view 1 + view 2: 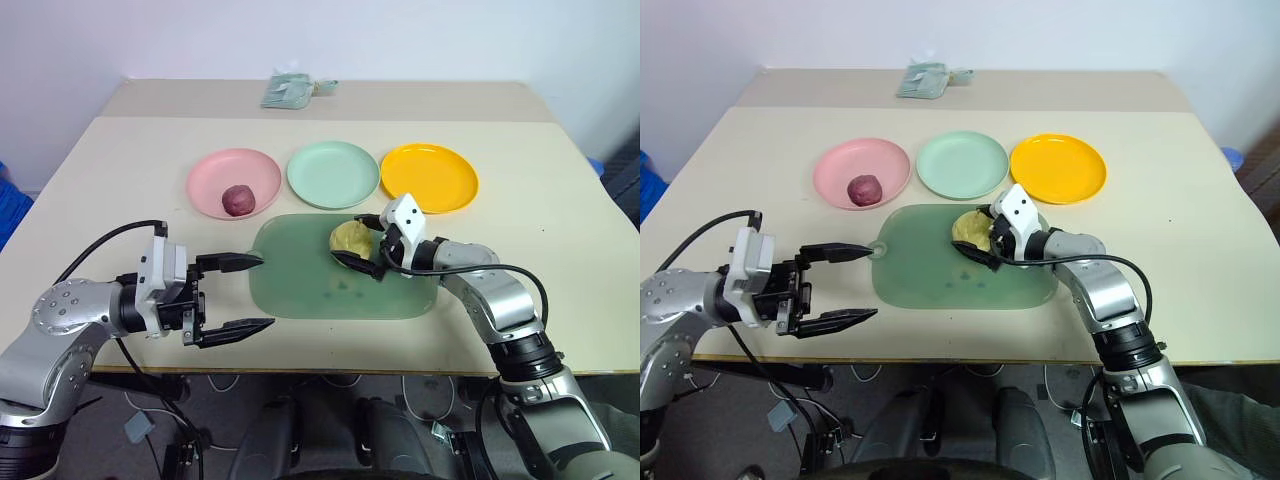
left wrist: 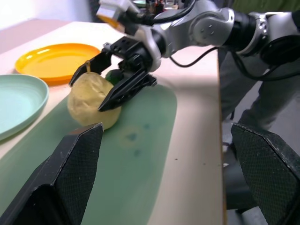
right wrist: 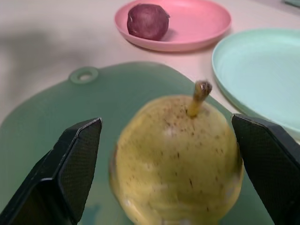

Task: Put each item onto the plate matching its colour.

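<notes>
Black fingers of right claw (image 1: pixel 362 245) spread wide, one each side of yellow pear (image 1: pixel 350 238), not pinching. Pear stands on green mat (image 1: pixel 300 290), stem up. Left claw (image 1: pixel 235 293) spread too, empty, at mat's left edge. Purple lump (image 1: pixel 238 199) lies on pink plate (image 1: pixel 205 180). Mint plate (image 1: pixel 333 173), orange plate (image 1: pixel 430 177) bare, on worktop (image 1: pixel 120 170).

The purple lump (image 1: pixel 238 199) sits on the pink plate (image 1: pixel 209 177). The yellow pear (image 1: pixel 350 238) stands upright, stem up, near the empty green plate (image 1: pixel 333 173) and orange plate (image 1: pixel 430 177).
</notes>
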